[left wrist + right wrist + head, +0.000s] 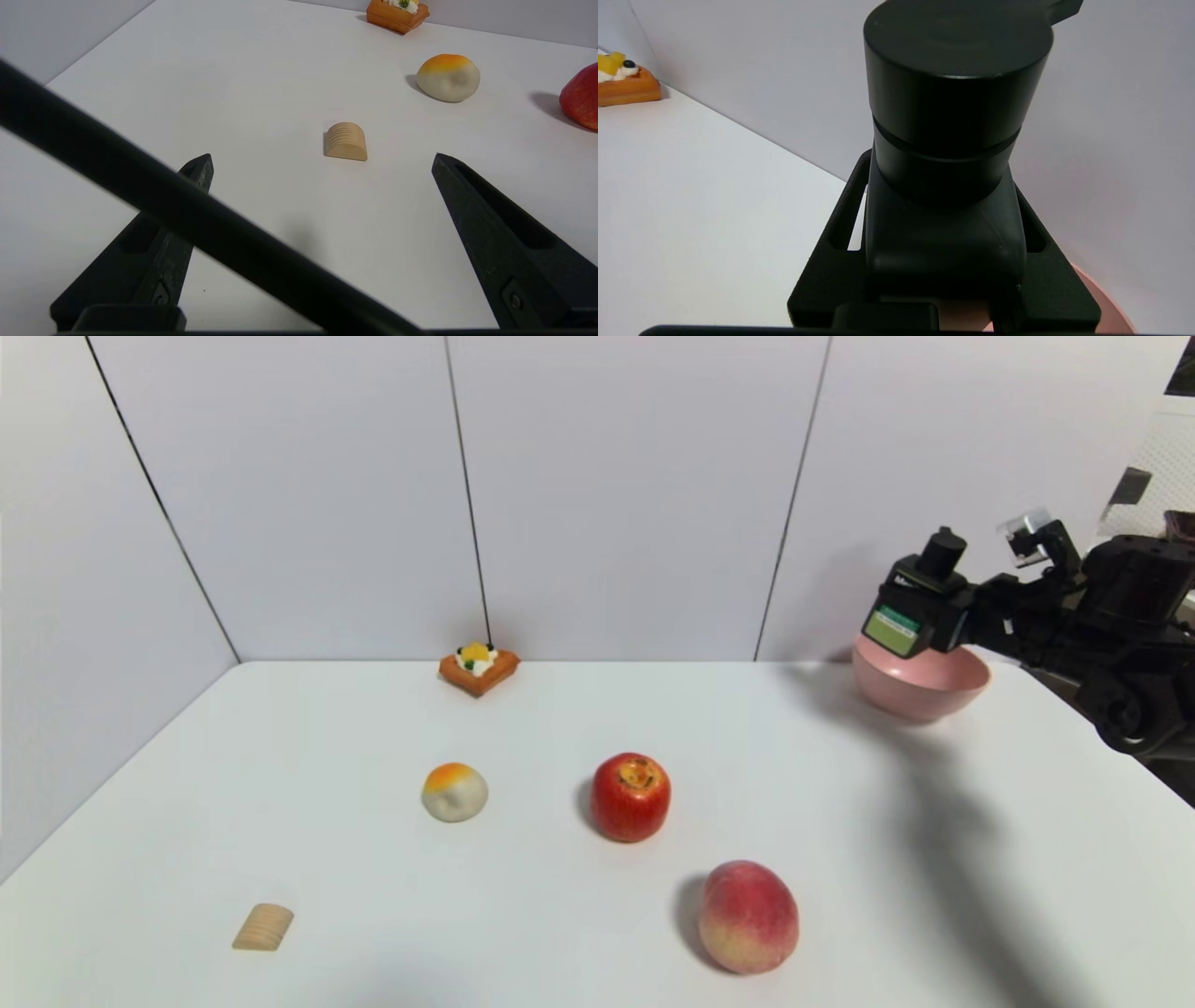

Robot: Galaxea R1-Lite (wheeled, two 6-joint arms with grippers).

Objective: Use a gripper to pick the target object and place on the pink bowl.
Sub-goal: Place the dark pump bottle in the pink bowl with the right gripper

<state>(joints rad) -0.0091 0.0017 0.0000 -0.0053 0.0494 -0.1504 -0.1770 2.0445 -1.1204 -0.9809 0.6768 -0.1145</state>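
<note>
The white, smooth tabletop [373, 859] fills the lower part of the head view. At the upper right, the black right robot gripper with long pointed fingers [938, 616] is closed on the squat black pump bottle with a green-and-white label [901, 621], one finger on either side. The bottle tilts above the round, smooth pale-pink plastic bowl [920, 686], which sits at the right near the back wall [635, 495].

The rounded pink-and-yellow peach [747, 917] lies at lower right of centre, and the glossy red apple [630, 798] near the centre. The brown waffle-like pastry with white and yellow topping [478, 669] is left of centre by the wall; below it is the round cream bun with an orange top [455, 792]. The small ridged pale-wood half-cylinder [263, 927] lies at lower left.

In the left wrist view, the black left robot gripper [322, 161] hovers with its fingers wide apart, holding nothing.
</note>
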